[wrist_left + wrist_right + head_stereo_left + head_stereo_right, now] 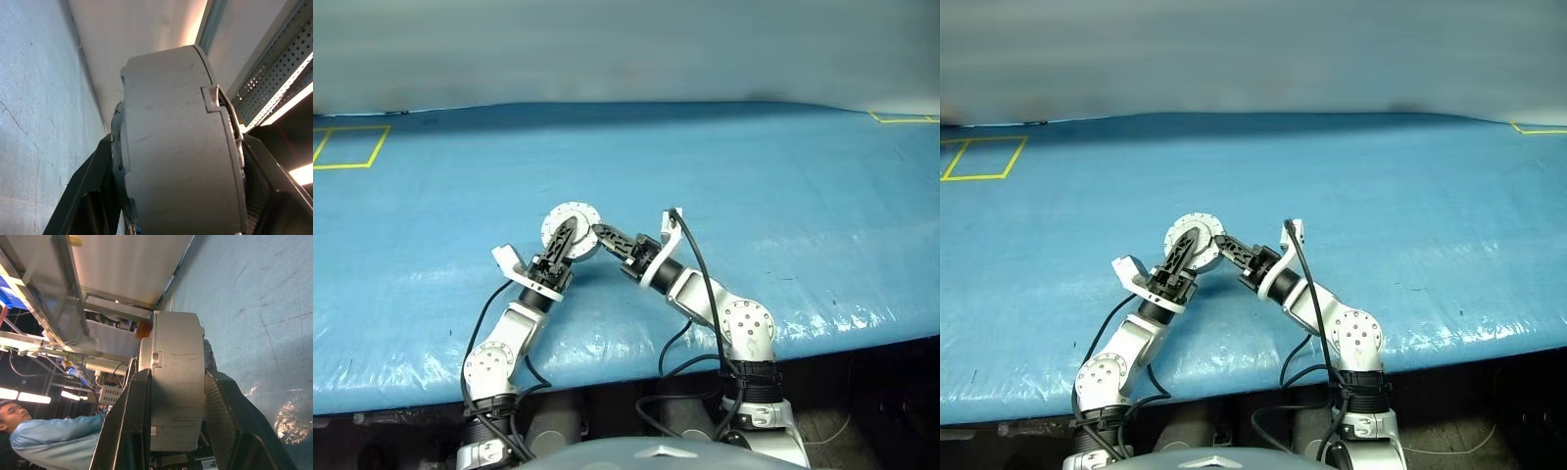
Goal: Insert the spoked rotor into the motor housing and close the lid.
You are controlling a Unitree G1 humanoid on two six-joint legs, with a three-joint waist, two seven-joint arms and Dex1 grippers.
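Gripping: right gripper (604,235) clamps housing (570,231) rim.
Left gripper (566,238): fingers (80,188) flank housing, in contact.
Lid (146,352): shut.

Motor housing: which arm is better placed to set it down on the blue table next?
Right, probably: the right gripper clamps the motor housing across both flat faces; the left gripper holds it too.

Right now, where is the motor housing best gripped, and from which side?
Grip the motor housing across its flat faces, fingers straddling the rim, as the right gripper does from its right side. It stands on edge above the blue table; the left gripper straddles it too.
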